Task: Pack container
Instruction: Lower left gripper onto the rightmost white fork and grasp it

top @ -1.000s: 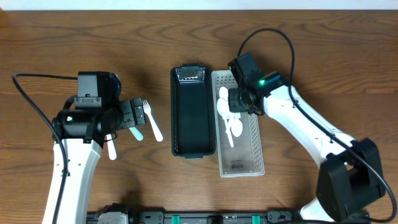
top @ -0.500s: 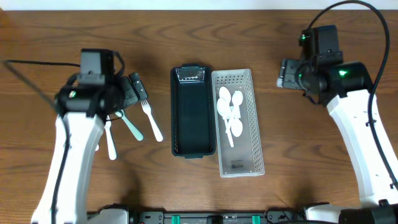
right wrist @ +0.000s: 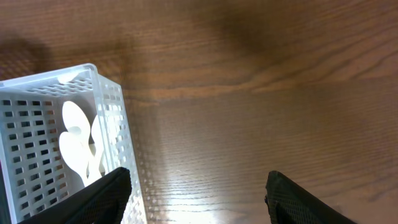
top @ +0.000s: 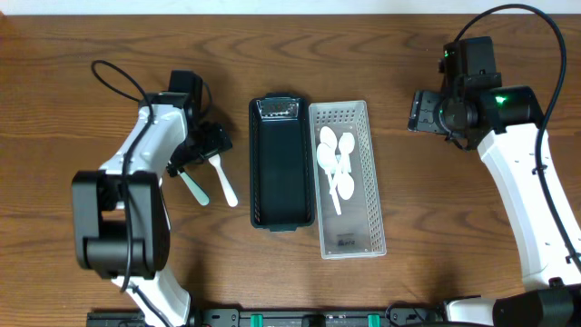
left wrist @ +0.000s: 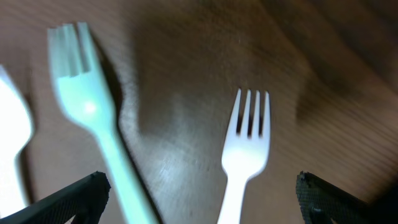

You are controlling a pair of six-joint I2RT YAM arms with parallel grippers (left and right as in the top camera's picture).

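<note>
Overhead layout: a black rectangular plastic tray (top: pixel 281 195) lies mid-way across the brown wooden desk (top: pixel 436 236). It touches a white perforated plastic basket (top: pixel 363 213) on its right, which holds several white plastic spoons (top: pixel 334 163).
Loose cutlery: a white plastic fork (top: pixel 222 180) and a pale green plastic fork (top: pixel 193 186) lie close together left of the tray, tines toward the far edge.
Left side: the left tool (top: pixel 207 143) hangs over the tine ends, jaws spread wide and empty. In the left wrist view both forks lie between its fingertips (left wrist: pixel 74 196). The white one is nearer the middle and the green one is close to one fingertip.
Right side: the right tool (top: pixel 425 111) is open and empty above bare desk, well apart from the basket's far corner.
Risk, double pick: with both forks inside the gap, closing here would probably rake them together or trap the green one crookedly.
Risk, slip: the forks are thin and flat on the wood, so a shallow descent could skate over a handle and spin it away.
Risk, placement: the tray looks empty and likely takes the forks, but a tilted grasp could drop one across the shared rim.
Unclear: a white piece (left wrist: pixel 12 134) at the left wrist view's edge is too cropped to name.
</note>
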